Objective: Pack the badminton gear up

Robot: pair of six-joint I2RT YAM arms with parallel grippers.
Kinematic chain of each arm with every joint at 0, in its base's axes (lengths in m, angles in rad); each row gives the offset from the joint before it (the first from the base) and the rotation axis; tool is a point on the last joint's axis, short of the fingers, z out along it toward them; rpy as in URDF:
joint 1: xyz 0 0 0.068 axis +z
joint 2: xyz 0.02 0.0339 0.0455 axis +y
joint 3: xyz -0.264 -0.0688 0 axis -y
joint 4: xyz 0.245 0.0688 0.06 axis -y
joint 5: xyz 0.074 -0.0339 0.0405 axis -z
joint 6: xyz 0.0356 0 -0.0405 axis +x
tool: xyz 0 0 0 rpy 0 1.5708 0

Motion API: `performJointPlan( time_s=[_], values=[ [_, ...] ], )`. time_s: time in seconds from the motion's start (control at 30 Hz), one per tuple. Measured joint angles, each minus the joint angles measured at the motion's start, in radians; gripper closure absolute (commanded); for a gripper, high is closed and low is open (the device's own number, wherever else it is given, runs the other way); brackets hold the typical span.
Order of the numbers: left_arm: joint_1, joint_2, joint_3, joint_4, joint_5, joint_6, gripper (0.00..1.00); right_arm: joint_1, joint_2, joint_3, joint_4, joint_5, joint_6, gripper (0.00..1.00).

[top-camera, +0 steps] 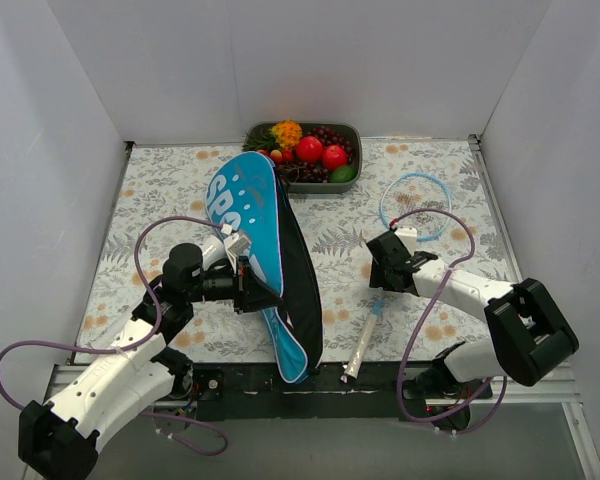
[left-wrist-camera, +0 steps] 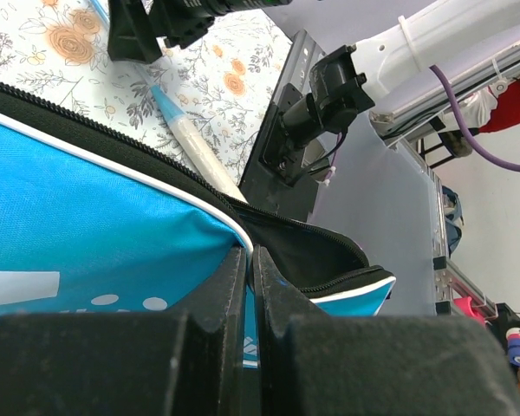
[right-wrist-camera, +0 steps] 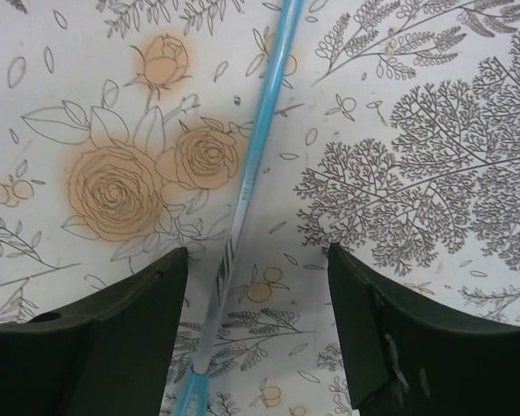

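Observation:
The long blue bag (top-camera: pixel 255 215) lettered "SPO" lies lengthwise on the floral cloth, its zip open and black lining (left-wrist-camera: pixel 303 251) showing. My left gripper (top-camera: pixel 248 283) is shut on the bag's blue white-piped flap edge (left-wrist-camera: pixel 248 260) and holds it up. A thin light-blue racket lies to the right, with its hoop (top-camera: pixel 382 205) far, its shaft (right-wrist-camera: pixel 247 182) in the middle and its white handle (top-camera: pixel 360 352) near the front edge. My right gripper (top-camera: pixel 380 270) hovers open above that shaft. In the right wrist view the shaft runs between the jaws, nearer the left finger (right-wrist-camera: pixel 130 295), untouched.
A grey tray (top-camera: pixel 355 150) of colourful fruit stands at the back, just beyond the bag's far end. White walls close in the left, back and right sides. A black rail (top-camera: pixel 280 382) runs along the near edge. The racket handle (left-wrist-camera: pixel 195 147) lies close beside the bag's open mouth.

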Motion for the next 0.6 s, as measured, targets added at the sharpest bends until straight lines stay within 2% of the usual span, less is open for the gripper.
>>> performJointPlan(
  time_s=[0.03,0.07,0.13,0.17,0.23,0.43,0.6],
  values=[
    [0.0,-0.001,-0.001,-0.002,0.002,0.0,1.0,-0.005,0.009,0.003,0.018,-0.002,-0.001,0.35],
    [-0.001,-0.001,-0.002,-0.002,0.003,0.0,1.0,-0.008,0.019,0.006,0.035,-0.005,0.0,0.47],
    [-0.002,-0.001,-0.002,-0.002,0.005,0.0,1.0,-0.012,0.042,0.013,0.073,-0.01,0.001,0.63],
    [-0.002,-0.001,-0.002,-0.002,0.006,0.0,1.0,-0.014,0.053,0.015,0.094,-0.014,0.004,0.8],
    [-0.002,-0.002,-0.003,-0.003,0.008,0.002,1.0,-0.015,0.072,0.021,0.124,-0.018,0.003,0.98],
    [-0.011,0.001,-0.013,-0.013,0.018,0.005,1.0,-0.023,0.095,0.026,0.18,-0.009,0.018,0.99],
    [-0.019,0.003,-0.013,-0.018,0.022,0.011,1.0,-0.023,0.067,0.027,0.117,0.014,0.012,0.99]
  ],
)
